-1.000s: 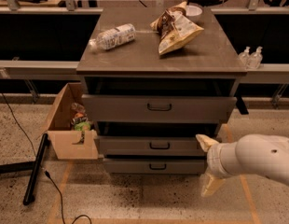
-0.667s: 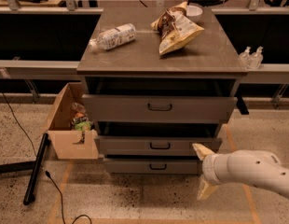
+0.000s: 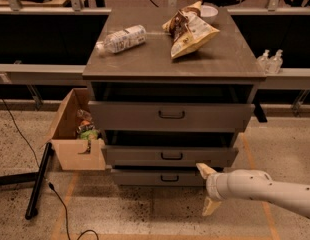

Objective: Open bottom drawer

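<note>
The bottom drawer is the lowest, narrowest grey front of the cabinet, with a small black loop handle at its centre. It sticks out only a little. The mid drawer and the top drawer above it stand partly pulled out. My gripper is at the end of the white arm coming in from the right. It is open, with one cream finger near the drawer's right end and the other finger lower, over the floor. It holds nothing.
A plastic bottle, a snack bag and a white bowl lie on the cabinet top. An open cardboard box with items stands at the left. A black pole and cable lie on the floor.
My arm has moved left and stretched out, bringing the gripper closer to the right end of the bottom drawer. The drawers have not moved.
</note>
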